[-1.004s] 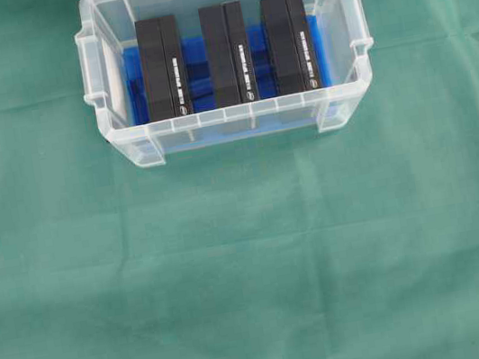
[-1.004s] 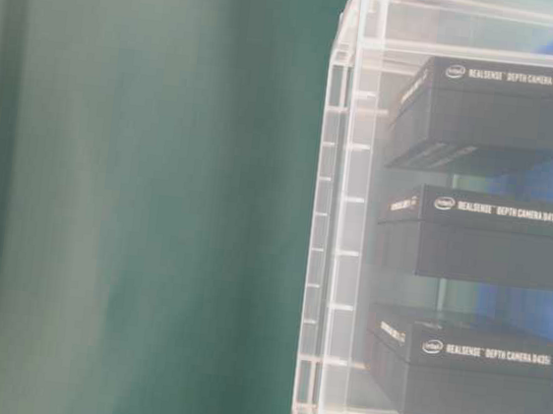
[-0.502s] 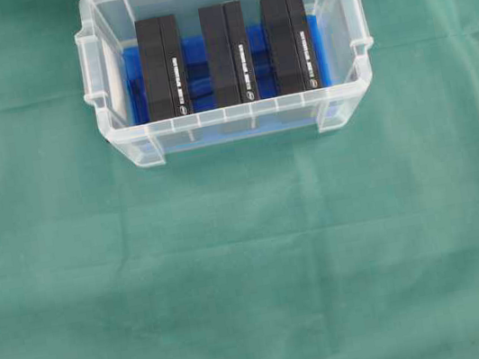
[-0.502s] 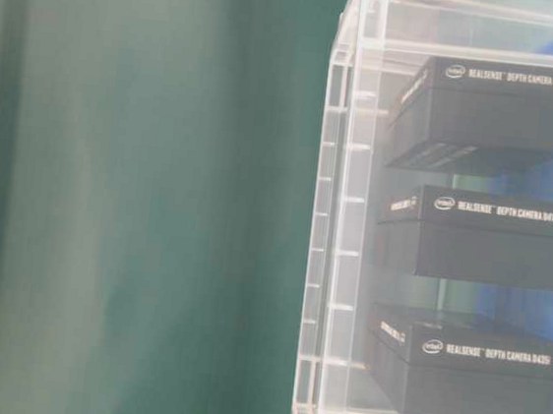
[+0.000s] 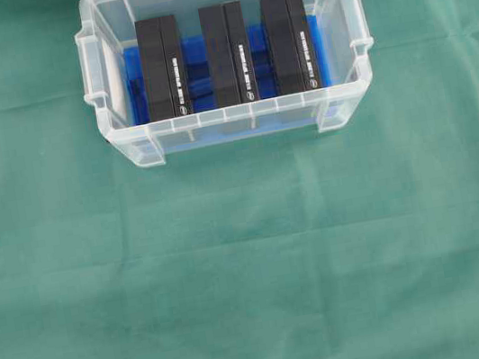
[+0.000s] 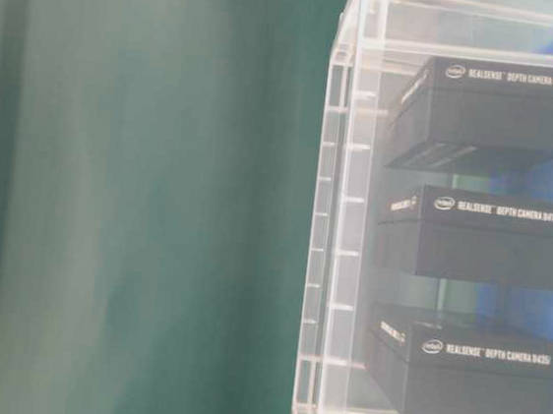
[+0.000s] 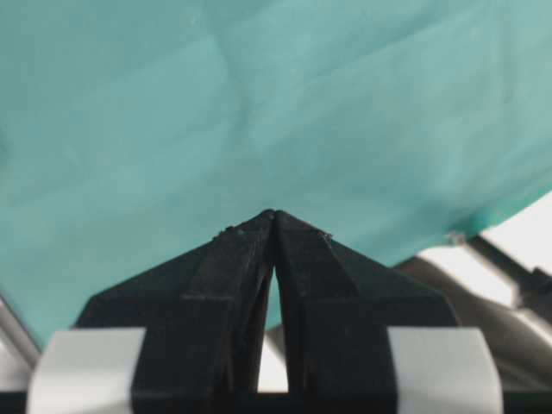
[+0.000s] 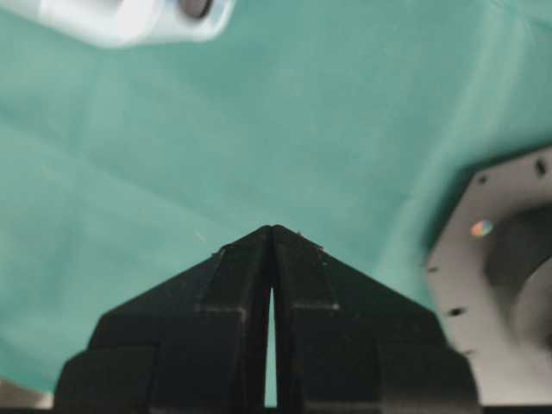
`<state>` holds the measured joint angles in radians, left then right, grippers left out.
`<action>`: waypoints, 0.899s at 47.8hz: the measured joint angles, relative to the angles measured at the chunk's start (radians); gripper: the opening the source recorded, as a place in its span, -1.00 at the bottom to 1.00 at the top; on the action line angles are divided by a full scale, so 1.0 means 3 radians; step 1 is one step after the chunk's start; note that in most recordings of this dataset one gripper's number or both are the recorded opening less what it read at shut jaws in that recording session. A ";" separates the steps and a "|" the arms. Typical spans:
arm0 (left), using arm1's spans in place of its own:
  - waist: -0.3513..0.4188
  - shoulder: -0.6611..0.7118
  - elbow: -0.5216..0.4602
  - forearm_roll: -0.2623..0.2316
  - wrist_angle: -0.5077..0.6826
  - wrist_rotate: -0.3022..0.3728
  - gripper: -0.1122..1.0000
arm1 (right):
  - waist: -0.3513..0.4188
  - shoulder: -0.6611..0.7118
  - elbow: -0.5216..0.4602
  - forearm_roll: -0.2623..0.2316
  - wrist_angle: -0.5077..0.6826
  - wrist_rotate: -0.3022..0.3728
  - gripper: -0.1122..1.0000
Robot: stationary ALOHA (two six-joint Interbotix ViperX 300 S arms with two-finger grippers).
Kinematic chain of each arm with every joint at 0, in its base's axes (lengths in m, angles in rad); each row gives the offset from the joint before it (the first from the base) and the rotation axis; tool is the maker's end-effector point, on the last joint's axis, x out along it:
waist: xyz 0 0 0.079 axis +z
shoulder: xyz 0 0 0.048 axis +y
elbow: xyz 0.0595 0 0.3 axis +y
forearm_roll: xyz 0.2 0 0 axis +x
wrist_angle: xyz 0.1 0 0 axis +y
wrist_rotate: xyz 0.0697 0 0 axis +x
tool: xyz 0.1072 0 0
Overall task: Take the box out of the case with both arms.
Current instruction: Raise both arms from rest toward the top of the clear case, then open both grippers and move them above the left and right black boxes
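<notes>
Both closed empty over bare green cloth (image 5: 252,259), left gripper (image 7: 274,216) and right gripper (image 8: 272,231), well apart from the clear rimmed plastic case (image 5: 129,147) ahead, where three black rectangular cardboard boxes (image 5: 228,52) stand on edge, probably for side grasps.

A matt green cloth (image 5: 252,259), softly creased, covers the worktop. The case (image 5: 104,73) is clear, translucent plastic, smooth and faintly glossy, with a shiny blue sheet (image 5: 195,59) lining its bottom. The three boxes (image 5: 229,52) look like matt black card with white print.
</notes>
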<state>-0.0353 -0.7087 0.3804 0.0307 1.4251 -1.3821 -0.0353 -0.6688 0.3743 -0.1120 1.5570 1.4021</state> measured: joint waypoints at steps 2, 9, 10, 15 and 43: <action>0.0000 0.0010 0.0000 0.0010 0.0005 -0.0061 -0.80 | 0.0000 -0.0005 -0.0005 -0.0010 0.0000 0.0118 -0.80; 0.0000 0.0051 -0.0026 0.0020 0.0020 -0.0092 -0.80 | 0.0000 0.0000 -0.0005 -0.0015 -0.0005 0.0215 -0.80; 0.0000 0.0066 -0.0036 0.0020 0.0036 -0.0097 -0.80 | 0.0000 0.0000 -0.0005 -0.0015 0.0000 0.0215 -0.80; 0.0046 0.0123 -0.0077 0.0020 0.0112 -0.0061 -0.80 | -0.0026 0.0010 -0.0005 -0.0020 -0.0005 0.0210 -0.80; 0.1386 0.0389 -0.0251 0.0015 0.0332 0.1002 -0.80 | -0.1519 0.0522 -0.0199 0.0000 -0.0005 -0.1176 -0.80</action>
<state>0.3804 -0.5921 0.3053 0.0353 1.5248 -1.0815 -0.4909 -0.5123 0.3145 -0.1120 1.5555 1.0492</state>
